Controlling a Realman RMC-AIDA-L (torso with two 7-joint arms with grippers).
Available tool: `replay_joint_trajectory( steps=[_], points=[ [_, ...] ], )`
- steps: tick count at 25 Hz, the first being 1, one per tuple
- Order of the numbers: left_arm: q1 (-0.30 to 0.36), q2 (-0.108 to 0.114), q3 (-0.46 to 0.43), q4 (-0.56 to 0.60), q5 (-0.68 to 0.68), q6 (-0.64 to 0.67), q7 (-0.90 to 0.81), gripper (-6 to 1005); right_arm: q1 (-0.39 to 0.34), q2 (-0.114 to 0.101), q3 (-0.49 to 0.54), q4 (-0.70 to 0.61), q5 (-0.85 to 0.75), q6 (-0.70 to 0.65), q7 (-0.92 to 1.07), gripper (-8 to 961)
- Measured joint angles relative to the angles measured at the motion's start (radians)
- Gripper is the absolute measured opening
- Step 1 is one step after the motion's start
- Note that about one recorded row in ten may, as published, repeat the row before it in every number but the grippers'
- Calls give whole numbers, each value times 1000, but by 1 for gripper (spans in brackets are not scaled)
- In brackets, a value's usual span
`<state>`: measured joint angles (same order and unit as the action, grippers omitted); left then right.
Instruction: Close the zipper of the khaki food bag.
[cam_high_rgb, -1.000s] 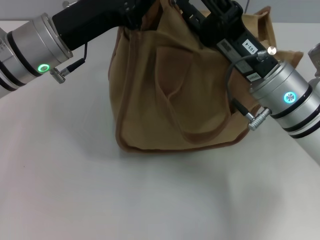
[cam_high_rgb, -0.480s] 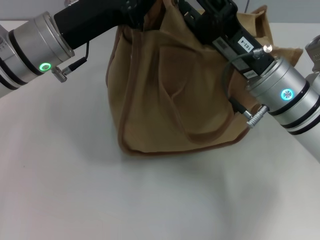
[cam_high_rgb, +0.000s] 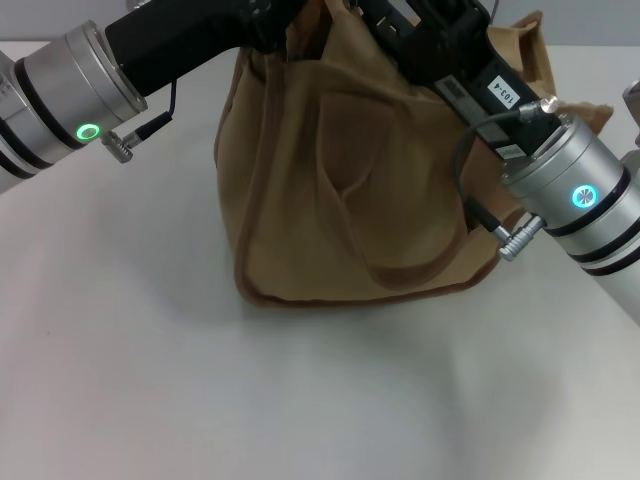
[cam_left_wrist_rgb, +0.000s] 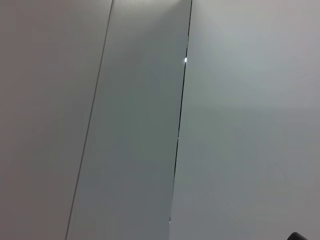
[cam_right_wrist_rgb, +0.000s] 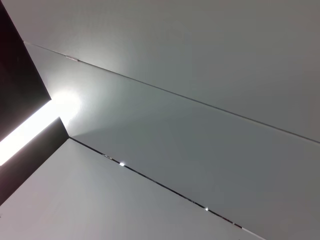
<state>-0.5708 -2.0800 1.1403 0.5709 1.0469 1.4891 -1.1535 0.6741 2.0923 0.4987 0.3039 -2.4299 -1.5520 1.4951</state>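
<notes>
— White, matte tabletop (cam_high_rgb: 200, 380) is filling most of the head view, and the khaki food bag (cam_high_rgb: 350, 200) is sitting on it toward the far side, near the middle. Both arms are reaching over its top edge.

— Where are the grippers sitting?

— The left gripper (cam_high_rgb: 262, 12) is coming in from the left at the bag's top corner; the right gripper (cam_high_rgb: 425, 25) is leaning over the top from the right. Their fingers are running out of the picture, so I cannot tell whether either one is clenched, released or pinching anything. Both wrist views are showing pale wall or ceiling panels, the right one also a bright light strip and dark surfaces.

— And the zipper?

— It is not showing; the top panel is lying beyond the upper edge of the head view.

— How is the bag likely to behave?

— I am judging it soft and light: tan canvas, creasing in long vertical folds down the front, with darker brown piping (cam_high_rgb: 340, 295) along the bottom edge and a loop handle (cam_high_rgb: 400, 265) hanging slack against the front. Cloth like that is going to give and bunch, so one side probably needs bracing at the end of the zip line while the other is pulling the small tab, which looks like the only firm hold.
</notes>
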Motion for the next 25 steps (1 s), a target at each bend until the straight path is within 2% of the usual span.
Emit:
replay_joint_trajectory(
  steps=[19,25],
  points=[
    [-3,0,-4,0,0,-6,0,28,-11,0,0,-11,3,-22,-19,775],
    [-3,0,4,-1,-17,-6,0,29,-6,0,0,-6,7,23,-25,775]
  ],
)
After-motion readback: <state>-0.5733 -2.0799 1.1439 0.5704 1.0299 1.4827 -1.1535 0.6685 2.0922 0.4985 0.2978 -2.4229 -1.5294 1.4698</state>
